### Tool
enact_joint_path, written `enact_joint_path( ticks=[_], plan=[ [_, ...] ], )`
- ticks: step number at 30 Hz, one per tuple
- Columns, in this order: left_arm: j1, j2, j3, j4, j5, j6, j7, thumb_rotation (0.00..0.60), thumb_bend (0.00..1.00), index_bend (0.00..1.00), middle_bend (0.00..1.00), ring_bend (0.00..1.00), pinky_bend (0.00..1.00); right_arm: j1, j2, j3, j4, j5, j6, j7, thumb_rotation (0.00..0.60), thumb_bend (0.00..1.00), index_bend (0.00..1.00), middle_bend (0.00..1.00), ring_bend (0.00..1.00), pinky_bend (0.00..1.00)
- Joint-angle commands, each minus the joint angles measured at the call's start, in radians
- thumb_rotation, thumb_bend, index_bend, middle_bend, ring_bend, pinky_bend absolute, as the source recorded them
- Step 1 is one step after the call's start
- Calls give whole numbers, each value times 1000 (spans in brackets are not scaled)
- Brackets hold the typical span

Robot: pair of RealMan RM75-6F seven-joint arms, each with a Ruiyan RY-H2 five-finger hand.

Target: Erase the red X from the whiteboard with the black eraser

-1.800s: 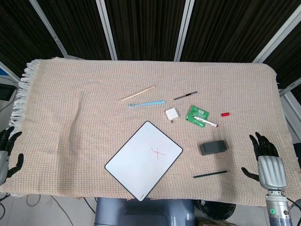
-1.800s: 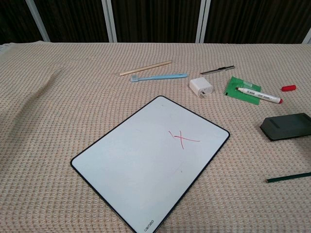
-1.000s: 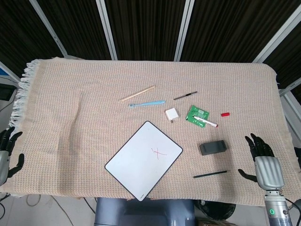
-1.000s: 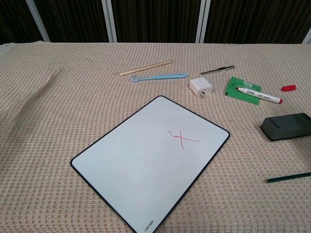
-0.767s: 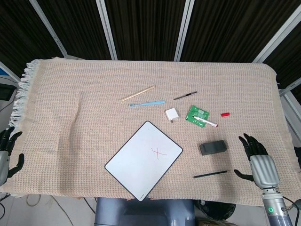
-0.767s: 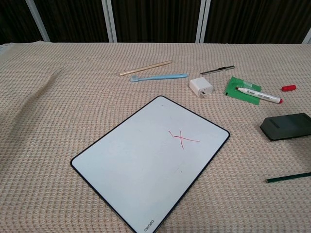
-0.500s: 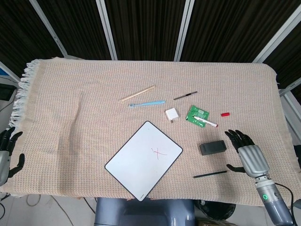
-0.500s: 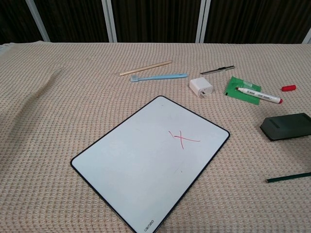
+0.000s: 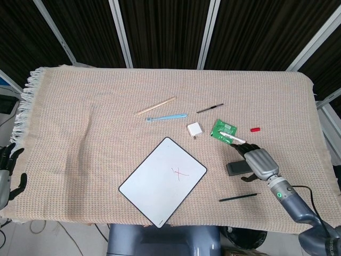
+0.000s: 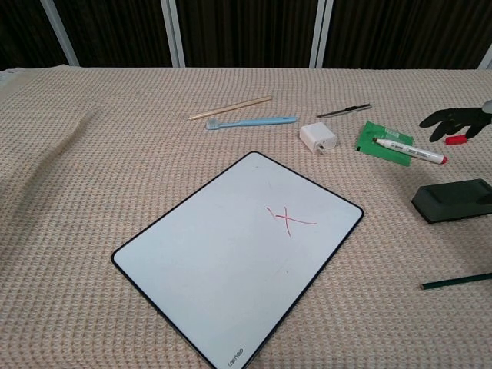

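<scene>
The whiteboard (image 9: 160,184) lies tilted near the table's front edge, with a small red X (image 9: 180,173) on its right half. In the chest view the whiteboard (image 10: 223,261) and the X (image 10: 289,220) show plainly. The black eraser (image 9: 233,168) lies to the right of the board. My right hand (image 9: 259,162) hovers over its right end with fingers spread and holds nothing. In the chest view only the fingertips (image 10: 449,118) enter at the right edge, above the eraser (image 10: 453,200). My left hand (image 9: 5,173) stays off the table's left edge, fingers apart and empty.
A red-tipped marker (image 9: 233,138) on a green packet (image 9: 224,128), a red cap (image 9: 255,129) and a white charger cube (image 9: 194,129) lie behind the eraser. A green pencil (image 9: 237,197) lies in front of it. Further back are a blue toothbrush (image 9: 166,117), a wooden stick (image 9: 155,106) and a dark pen (image 9: 210,108).
My right hand has moved left and forward from the table's right edge to above the eraser, and its fingertips now show in the chest view. The left hand and the objects have not moved.
</scene>
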Motion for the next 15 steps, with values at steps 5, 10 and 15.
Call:
enact_joint_path(
  ticks=[5,10,15],
  plan=[
    [0,4,-3,-1,-8,-1,0,600,476,117,11,0,0,51,-57,1,60,41,-54,-46,600,231,229,291,242,261],
    [0,4,-5,-2,-11,-1,1,600,476,117,11,0,0,59,-60,-13,73,52,-65,-53,600,231,239,303,254,266],
    [0,4,-5,-1,-13,-2,4,600,476,117,11,0,0,67,-63,-26,92,64,-79,-67,600,237,249,308,258,271]
  ],
)
